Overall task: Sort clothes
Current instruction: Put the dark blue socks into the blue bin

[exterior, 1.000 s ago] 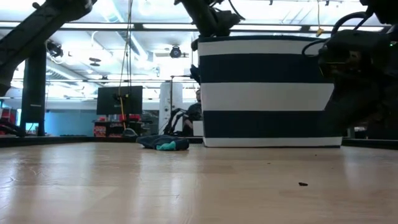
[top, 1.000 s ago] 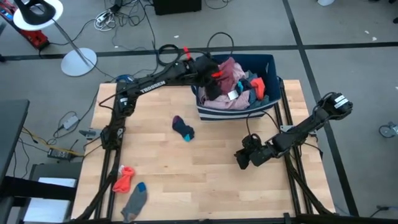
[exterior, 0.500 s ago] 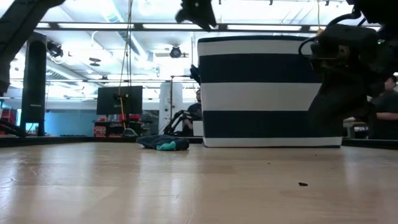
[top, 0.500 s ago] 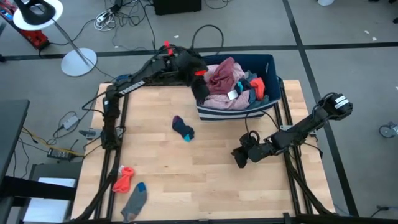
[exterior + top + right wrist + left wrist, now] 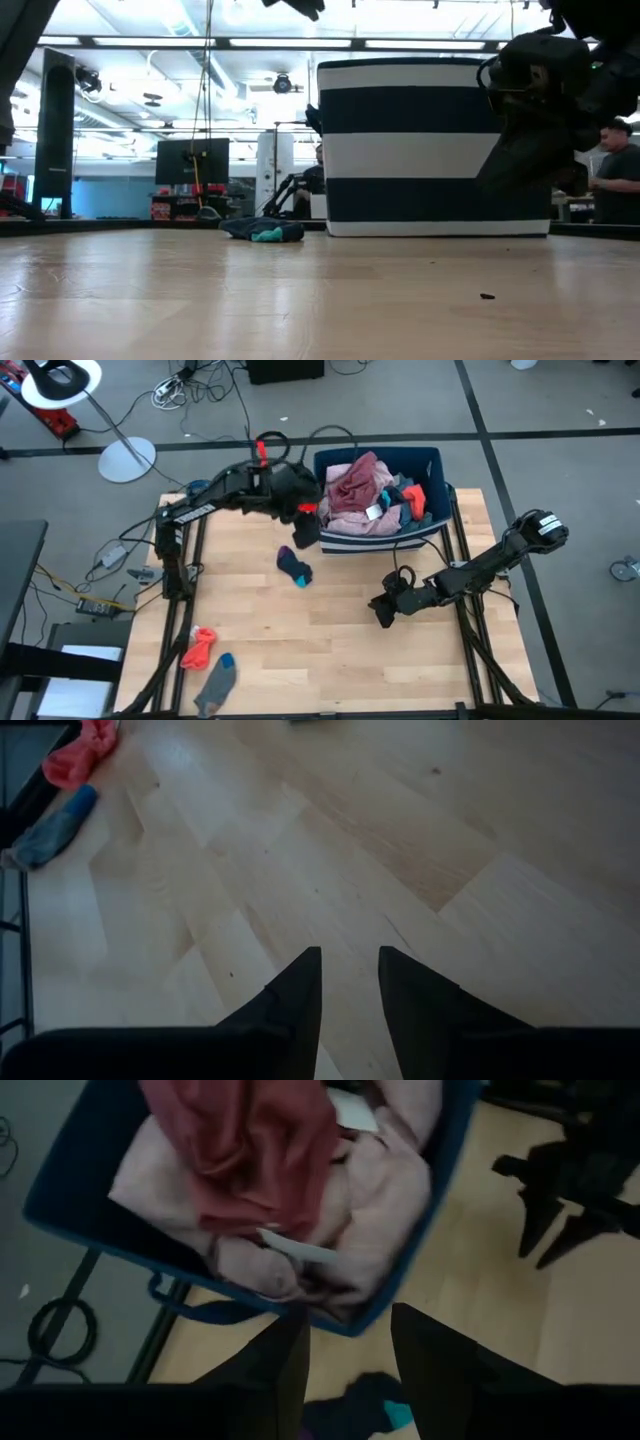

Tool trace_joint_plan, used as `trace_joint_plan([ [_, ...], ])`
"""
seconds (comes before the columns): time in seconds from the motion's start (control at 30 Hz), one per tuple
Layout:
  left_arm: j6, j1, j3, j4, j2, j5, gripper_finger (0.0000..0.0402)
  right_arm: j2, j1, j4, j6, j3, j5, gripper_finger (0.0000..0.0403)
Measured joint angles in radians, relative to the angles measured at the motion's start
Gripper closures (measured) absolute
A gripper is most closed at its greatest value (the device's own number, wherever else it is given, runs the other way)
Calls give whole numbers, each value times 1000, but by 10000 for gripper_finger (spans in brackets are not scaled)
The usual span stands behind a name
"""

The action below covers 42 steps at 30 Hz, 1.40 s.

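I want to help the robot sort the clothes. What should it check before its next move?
1. Left claw open with nothing between its fingers: ok.
2. Left claw off the bin and over the table beside it: ok.
3. Dark sock with teal toe lying free on the table: ok.
4. Right claw over bare wood, away from the clothes: ok.
5. Red-orange piece and grey-blue sock sitting at the table's near left corner: ok.
6. Pink clothes are waiting in the bin: ok.
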Motion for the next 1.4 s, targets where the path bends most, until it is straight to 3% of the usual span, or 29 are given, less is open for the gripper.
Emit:
trace_joint_plan([
  [0.17, -39, -72, -18, -63, -2, -97, 254, 0, 0, 2, -7, 0, -2, 300],
  [0.3, -108, -129, -156, -56, -58, -179, 254, 0, 0, 3, -16, 0, -2, 300],
  [0.5, -293, -205, -623, 158, -305, -289, 254, 0, 0, 7, -19, 0, -2, 300],
  [0.63, -348, -222, -965, 453, -474, -282, 254, 0, -5, 15, -31, 0, -2, 300],
  [0.77, -314, -208, -1218, 641, -537, -256, 254, 0, -14, 38, -34, 0, -2, 300],
  [0.83, -242, -189, -1308, 706, -539, -203, 254, 0, -21, 58, -35, 0, -3, 300],
  [0.97, -186, -117, -1462, 910, -536, 12, 257, 0, -27, 82, -34, 1, -5, 300],
  [1.07, -161, -60, -1551, 1045, -535, 86, 266, 0, -27, 91, -21, 1, -7, 300],
  [1.23, -66, 49, -1620, 1188, -523, 181, 276, 0, -27, 98, 18, 1, -7, 300],
  [1.4, 24, 142, -1625, 1193, -454, 291, 277, 0, -34, 109, 48, 1, -7, 300],
])
